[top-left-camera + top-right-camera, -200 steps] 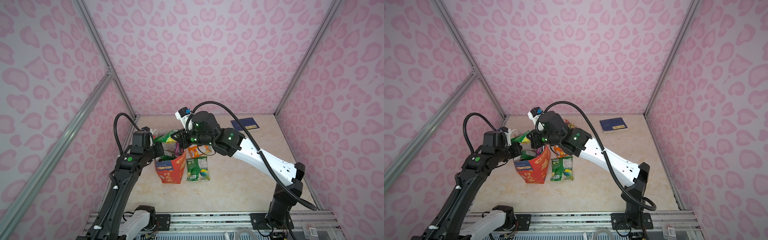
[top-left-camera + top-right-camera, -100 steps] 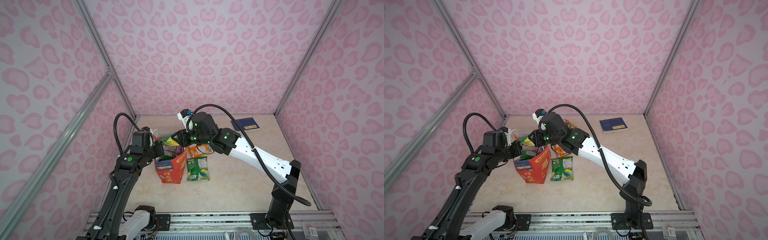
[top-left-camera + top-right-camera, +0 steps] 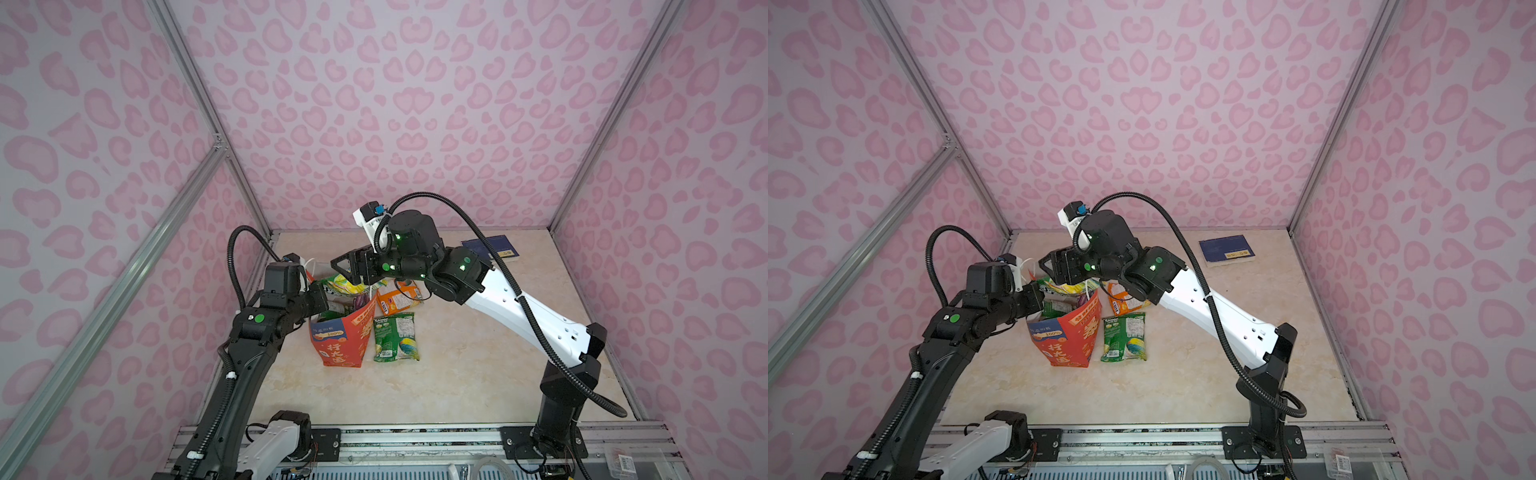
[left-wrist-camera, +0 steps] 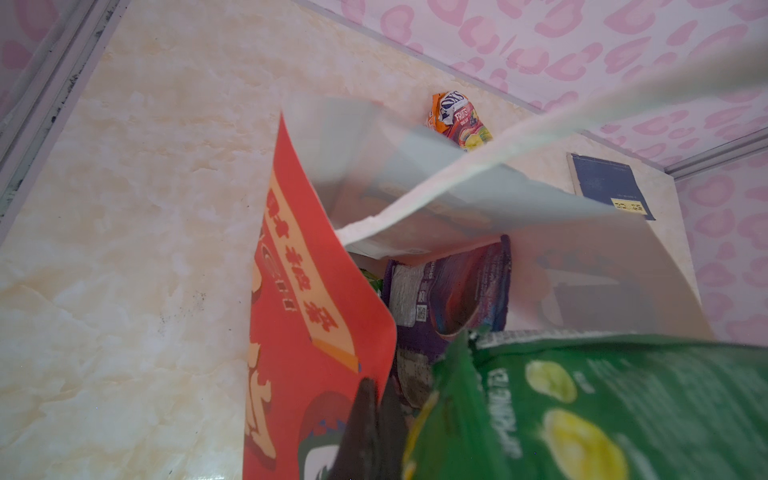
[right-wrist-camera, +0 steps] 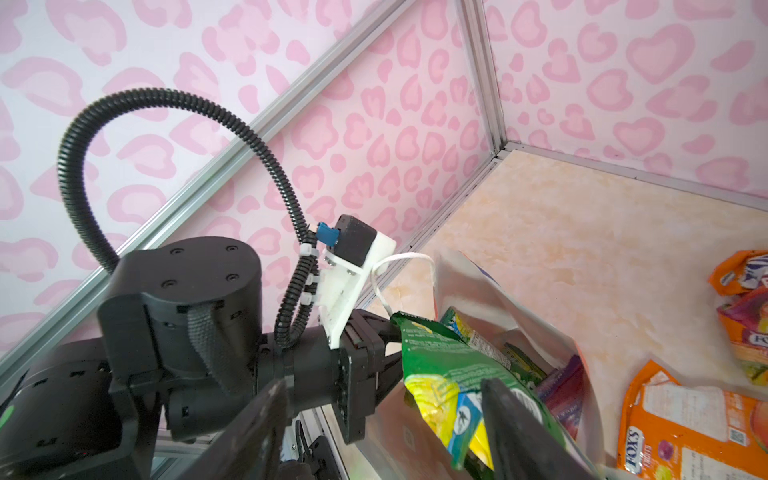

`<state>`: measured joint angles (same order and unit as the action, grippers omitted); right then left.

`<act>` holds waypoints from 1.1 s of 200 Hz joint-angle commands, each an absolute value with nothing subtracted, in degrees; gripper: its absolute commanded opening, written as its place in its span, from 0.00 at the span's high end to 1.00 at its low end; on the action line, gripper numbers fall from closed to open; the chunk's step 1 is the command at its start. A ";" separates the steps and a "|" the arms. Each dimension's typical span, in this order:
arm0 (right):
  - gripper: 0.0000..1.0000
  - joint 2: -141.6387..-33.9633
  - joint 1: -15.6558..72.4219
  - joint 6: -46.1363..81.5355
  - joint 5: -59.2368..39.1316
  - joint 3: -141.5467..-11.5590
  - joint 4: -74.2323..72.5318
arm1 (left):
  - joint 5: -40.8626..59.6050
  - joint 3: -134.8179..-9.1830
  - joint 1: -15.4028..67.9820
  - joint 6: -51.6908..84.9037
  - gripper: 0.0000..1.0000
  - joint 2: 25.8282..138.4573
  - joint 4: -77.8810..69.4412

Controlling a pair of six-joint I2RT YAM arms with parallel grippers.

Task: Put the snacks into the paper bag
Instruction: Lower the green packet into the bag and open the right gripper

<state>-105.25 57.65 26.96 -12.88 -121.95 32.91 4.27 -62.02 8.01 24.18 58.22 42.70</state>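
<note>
Green packet [image 5: 440, 365] slants out of the upright paper bag [image 3: 340, 336] near the table's [image 3: 457, 374] left edge.
Left gripper [image 4: 376, 415] pinches its rim; right gripper [image 5: 382, 386] above, jaws spread.

the snacks [image 3: 395, 337] are glossy, crinkled plastic, the paper bag [image 3: 338, 347] smooth paper (matt white inside), the bench [image 3: 457, 374] smooth and marble-patterned.

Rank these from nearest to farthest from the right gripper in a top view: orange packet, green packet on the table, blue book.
1. orange packet, behind the paper bag
2. green packet, right of the bag
3. blue book, far back right
</note>
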 commanded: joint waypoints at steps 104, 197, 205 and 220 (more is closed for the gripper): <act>0.28 -102.11 56.60 23.40 10.63 -111.10 36.96 | 2.82 -61.90 7.99 24.33 0.97 57.93 43.39; 1.00 -105.65 55.20 23.57 3.68 -117.84 35.54 | 1.45 -64.18 8.04 25.46 0.76 57.83 45.44; 1.00 -105.73 55.11 23.12 3.57 -119.18 36.38 | 0.92 -65.27 8.04 25.81 0.71 58.05 46.69; 1.00 -105.66 55.05 22.35 3.44 -120.84 37.49 | -3.24 -67.44 8.08 26.89 0.65 57.97 49.89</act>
<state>-106.34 55.18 24.14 3.62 -118.50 39.59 1.13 -64.77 8.05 25.34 57.95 45.30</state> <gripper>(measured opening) 0.067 0.320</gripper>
